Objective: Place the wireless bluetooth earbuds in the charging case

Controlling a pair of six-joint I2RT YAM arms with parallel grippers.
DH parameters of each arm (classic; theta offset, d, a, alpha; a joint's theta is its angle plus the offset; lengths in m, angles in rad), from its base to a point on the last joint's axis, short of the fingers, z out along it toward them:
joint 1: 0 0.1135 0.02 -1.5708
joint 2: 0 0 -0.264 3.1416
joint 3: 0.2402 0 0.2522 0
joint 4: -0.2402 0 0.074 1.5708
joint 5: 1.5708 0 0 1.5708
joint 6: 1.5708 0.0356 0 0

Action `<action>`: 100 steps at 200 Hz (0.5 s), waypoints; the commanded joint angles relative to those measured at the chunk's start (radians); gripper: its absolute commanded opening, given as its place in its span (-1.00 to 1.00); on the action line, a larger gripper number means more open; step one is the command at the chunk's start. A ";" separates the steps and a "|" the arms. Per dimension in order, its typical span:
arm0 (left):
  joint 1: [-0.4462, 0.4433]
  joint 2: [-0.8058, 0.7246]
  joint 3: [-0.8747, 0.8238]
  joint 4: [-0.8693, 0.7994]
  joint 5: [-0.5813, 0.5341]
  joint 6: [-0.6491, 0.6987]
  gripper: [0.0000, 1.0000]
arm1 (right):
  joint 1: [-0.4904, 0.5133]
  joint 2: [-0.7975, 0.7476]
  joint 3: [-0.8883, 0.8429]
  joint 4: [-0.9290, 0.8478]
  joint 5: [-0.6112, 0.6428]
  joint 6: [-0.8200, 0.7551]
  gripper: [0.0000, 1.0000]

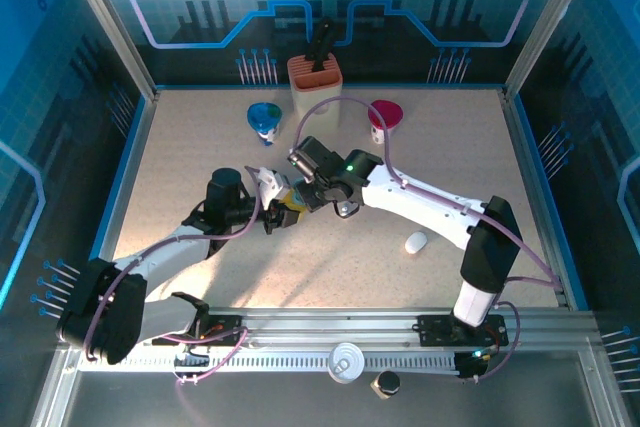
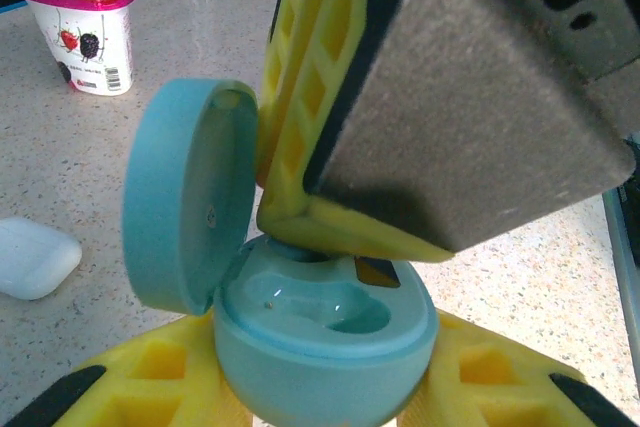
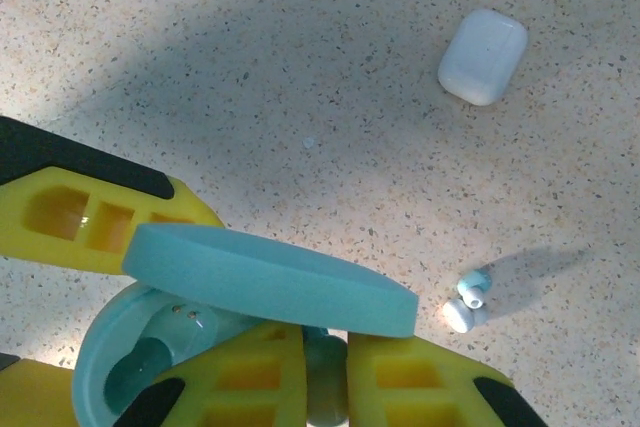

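**Teal case held open, right arm at it with a bud**

Nearest us, a white round cap (image 1: 345,361) sits by the rail (image 1: 300,332). Mid-table (image 1: 200,147), our left gripper (image 2: 325,392) is clamped on the teal case (image 2: 320,337). Its lid (image 2: 185,197) is flipped up and the wells (image 2: 330,312) face up. The right gripper (image 3: 326,347) hangs over it, fingers (image 3: 250,377) pinched narrow on a bud (image 3: 325,392) right at the case's top. A second bud (image 3: 466,302) lies on the table near it, and a shut white case (image 3: 483,55) sits further off. Out back are a blue-lid cup (image 1: 265,117), a pink-lid cup (image 2: 80,22) and a peach holder (image 1: 315,82) with black things (image 1: 322,42) in it. The pink-lid cup's label (image 2: 90,47) shows berries and a barcode, text too small to read.
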 commanded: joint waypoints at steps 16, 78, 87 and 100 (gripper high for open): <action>0.011 -0.023 0.036 0.017 0.026 -0.042 -0.37 | 0.022 0.018 -0.030 0.018 -0.015 -0.011 -0.77; 0.016 -0.021 0.027 0.098 0.040 -0.100 -0.38 | 0.023 -0.019 -0.051 0.074 -0.071 -0.056 -0.68; 0.016 -0.021 0.029 0.102 0.039 -0.100 -0.38 | 0.023 -0.021 -0.049 0.078 -0.077 -0.065 -0.64; 0.016 -0.021 0.030 0.110 0.039 -0.103 -0.38 | 0.023 -0.022 -0.042 0.076 -0.083 -0.075 -0.61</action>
